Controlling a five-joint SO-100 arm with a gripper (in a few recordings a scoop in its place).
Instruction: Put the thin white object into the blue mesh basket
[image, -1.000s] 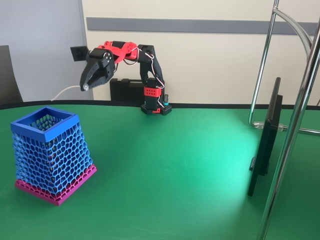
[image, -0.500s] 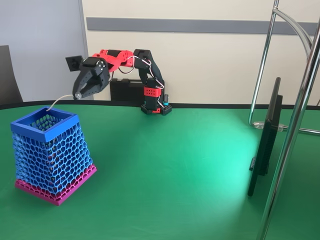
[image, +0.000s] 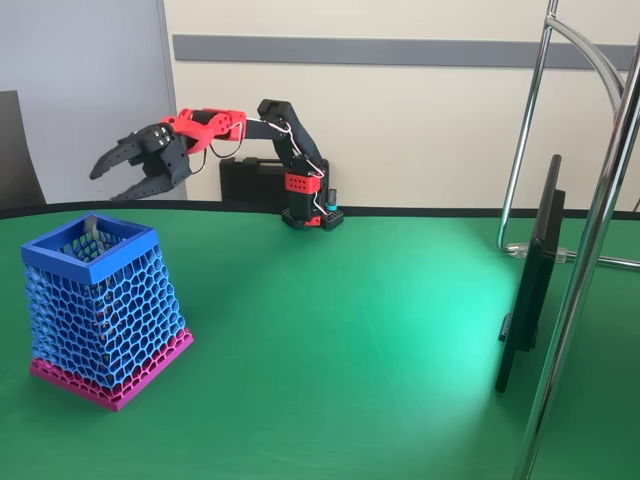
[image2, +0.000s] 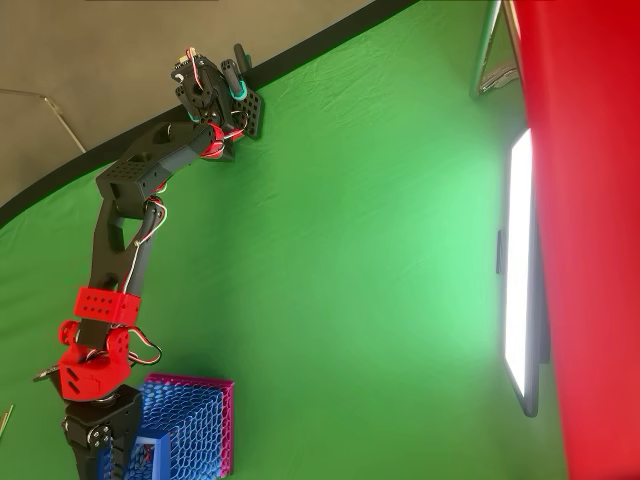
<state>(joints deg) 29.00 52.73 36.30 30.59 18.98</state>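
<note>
The blue mesh basket (image: 100, 300) with its pink base stands at the left of the green table, and it also lies at the bottom left of the overhead view (image2: 190, 425). A short stretch of the thin white object (image: 90, 230) shows just inside the basket's far rim; the rest is hidden behind the mesh. My gripper (image: 105, 183) hangs a little above that far rim, open, with nothing between its fingers. In the overhead view the gripper (image2: 110, 450) reaches over the basket's left part, cut off by the picture's bottom edge.
The arm's base (image: 312, 215) sits at the table's back edge beside a black case (image: 245, 180). A black monitor (image: 530, 290) and shiny metal stand poles (image: 590, 250) occupy the right side. Green table cloth (image: 340, 330) spreads between basket and monitor.
The gripper swung left over the basket and opened. The white cord it held is out of its fingers and now sits inside the basket.
</note>
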